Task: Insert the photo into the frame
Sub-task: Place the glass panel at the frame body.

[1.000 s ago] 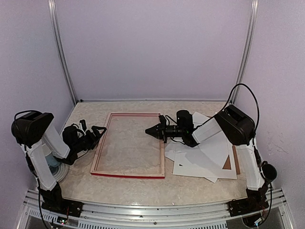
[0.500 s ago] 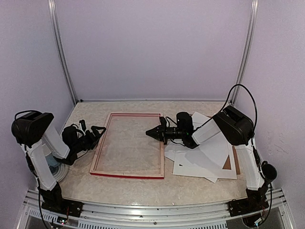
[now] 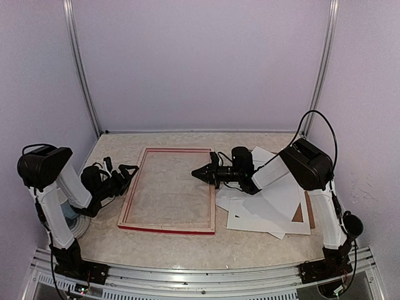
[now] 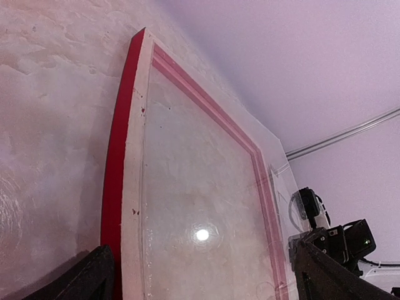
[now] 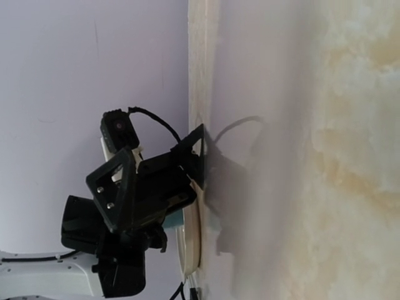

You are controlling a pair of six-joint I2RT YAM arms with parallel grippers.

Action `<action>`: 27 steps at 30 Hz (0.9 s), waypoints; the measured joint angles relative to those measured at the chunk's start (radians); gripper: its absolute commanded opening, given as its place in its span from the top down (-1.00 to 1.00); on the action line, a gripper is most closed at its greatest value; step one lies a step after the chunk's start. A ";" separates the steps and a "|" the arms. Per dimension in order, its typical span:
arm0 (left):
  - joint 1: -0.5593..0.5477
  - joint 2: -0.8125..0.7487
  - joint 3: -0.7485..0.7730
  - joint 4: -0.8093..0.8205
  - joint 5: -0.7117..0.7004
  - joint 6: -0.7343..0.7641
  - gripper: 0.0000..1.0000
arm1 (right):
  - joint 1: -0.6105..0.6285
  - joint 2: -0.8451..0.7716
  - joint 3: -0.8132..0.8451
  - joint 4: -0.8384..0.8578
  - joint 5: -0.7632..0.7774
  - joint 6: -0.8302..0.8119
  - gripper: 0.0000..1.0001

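Note:
The frame [image 3: 167,190] lies flat on the table, pale wood back up, with its red edge showing along the near side. In the left wrist view the frame [image 4: 134,156] fills the picture with its clear pane. My left gripper [image 3: 123,170] is open at the frame's left rail, its fingers [image 4: 94,278] spread wide and holding nothing. My right gripper [image 3: 196,173] looks shut and empty, its tip over the frame's clear pane. Several white sheets [image 3: 265,200] lie in a pile to the right. No printed side shows, so I cannot tell which is the photo.
A brown backing panel [image 3: 309,211] sticks out from under the white pile and shows through a gap in it. A white round dish [image 3: 74,224] sits by the left arm's base. The right wrist view shows the left gripper [image 5: 144,194] across the table.
The frame has slid slightly to the left. Both grippers have stayed almost where they were.

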 measured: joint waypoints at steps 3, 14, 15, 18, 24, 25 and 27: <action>0.003 0.004 0.000 0.009 0.005 -0.005 -0.98 | 0.000 0.000 0.000 -0.009 0.003 -0.001 1.00; 0.003 0.013 0.000 0.027 0.005 -0.012 -0.98 | 0.002 0.000 -0.013 -0.044 0.024 -0.002 1.00; 0.003 0.013 0.000 0.027 0.005 -0.014 -0.98 | 0.003 0.000 -0.014 -0.045 0.028 -0.002 1.00; 0.003 0.014 0.000 0.029 0.005 -0.018 -0.98 | 0.005 0.000 -0.016 -0.044 0.035 -0.002 1.00; 0.003 0.017 0.000 0.035 0.005 -0.026 -0.98 | 0.006 -0.001 -0.017 -0.043 0.041 -0.001 1.00; 0.003 0.018 0.000 0.037 0.005 -0.026 -0.98 | 0.006 -0.001 -0.017 -0.043 0.041 0.000 1.00; 0.003 0.020 -0.001 0.042 0.005 -0.029 -0.98 | 0.006 -0.001 -0.017 -0.043 0.041 0.001 1.00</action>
